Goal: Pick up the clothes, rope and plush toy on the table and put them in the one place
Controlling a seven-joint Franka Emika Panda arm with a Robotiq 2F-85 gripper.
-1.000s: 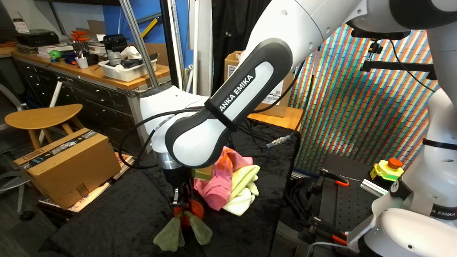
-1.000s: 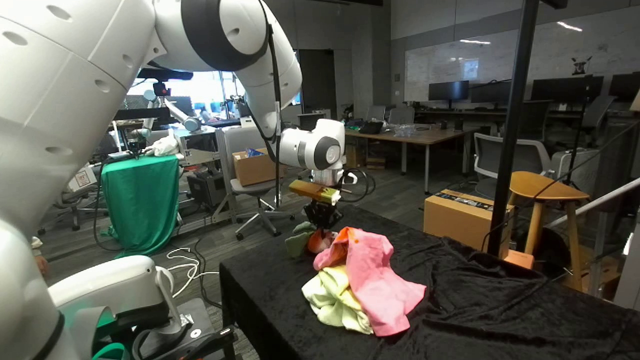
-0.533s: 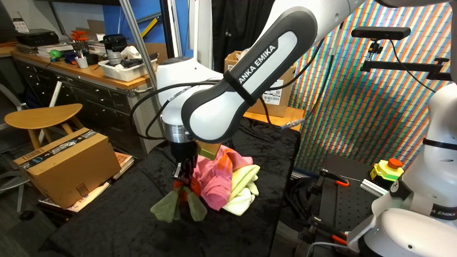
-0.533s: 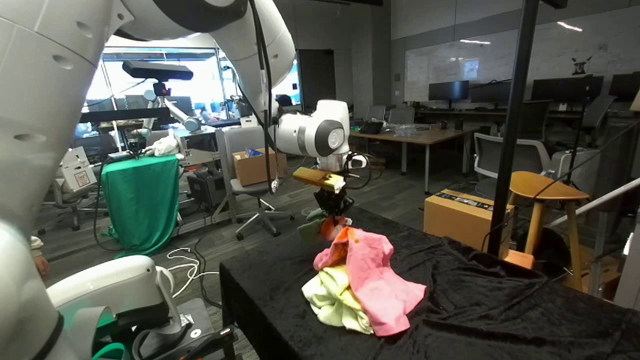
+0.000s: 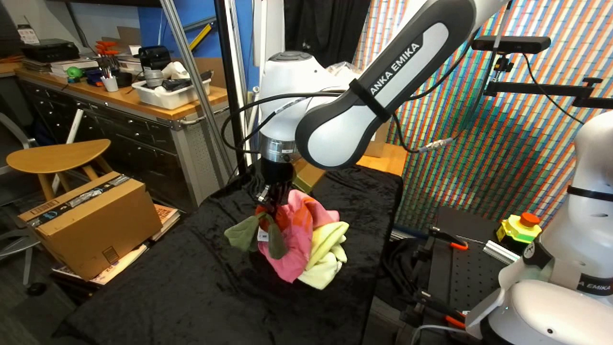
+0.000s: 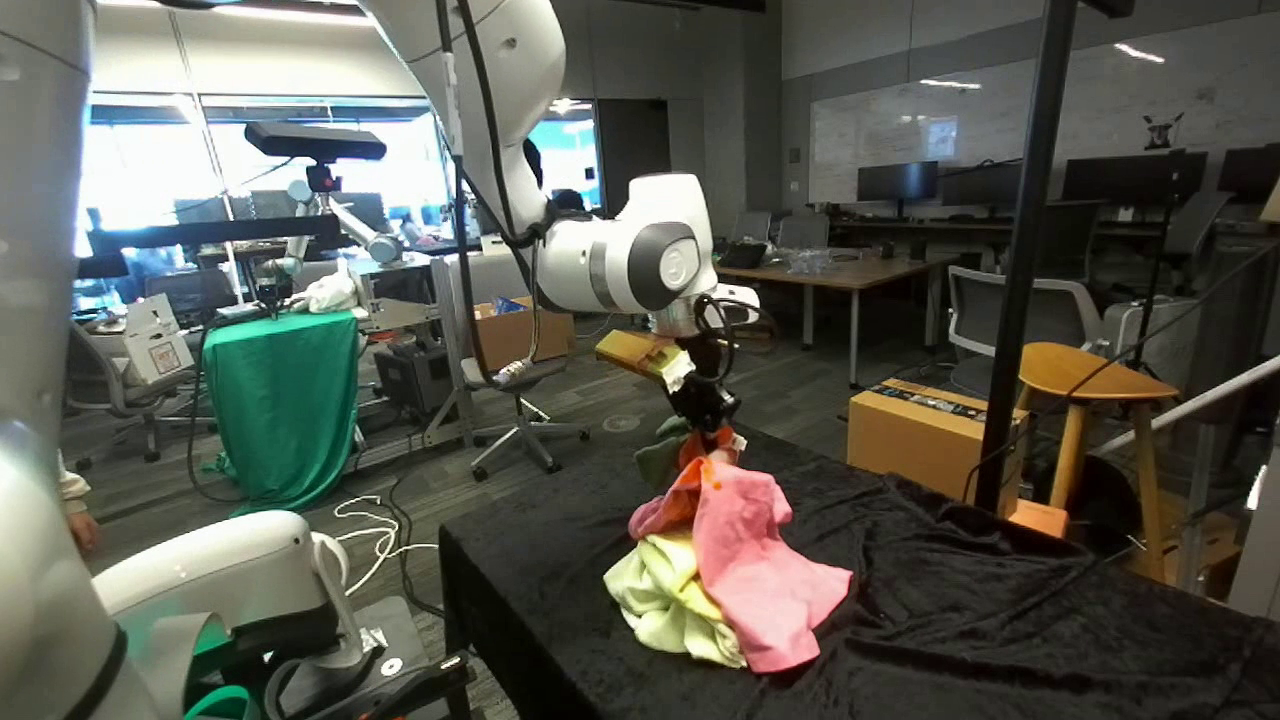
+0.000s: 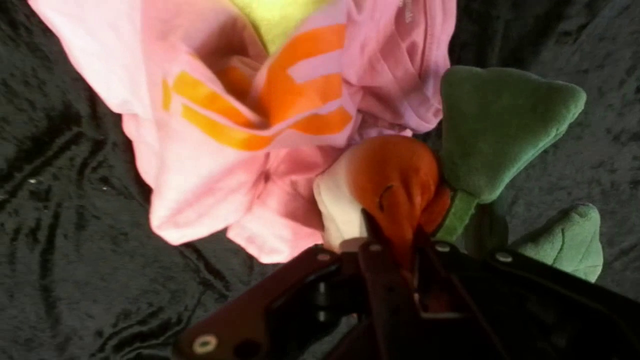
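The gripper (image 7: pixel 394 225) is pinching the plush toy (image 7: pixel 397 167) between narrowed jaws, the pink cloth (image 7: pixel 210 190) is lying below and near them, and the pale yellow-green cloth (image 5: pixel 320 277) is lying against the pink one on the table (image 5: pixel 191 297).

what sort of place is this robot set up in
Probably a robotics lab or workshop: the exterior views show a drawered workbench, a red emergency-stop-type button and computer monitors.

The white arm (image 5: pixel 352 127) says "ANKA EMIKA" in big white letters. The robot base (image 5: pixel 550 309) says "EMIKA" too, but small. The pink cloth (image 6: pixel 765 575), near the middle of the table (image 6: pixel 540 615), has folded orange marks (image 7: pixel 281 80) I can't read.
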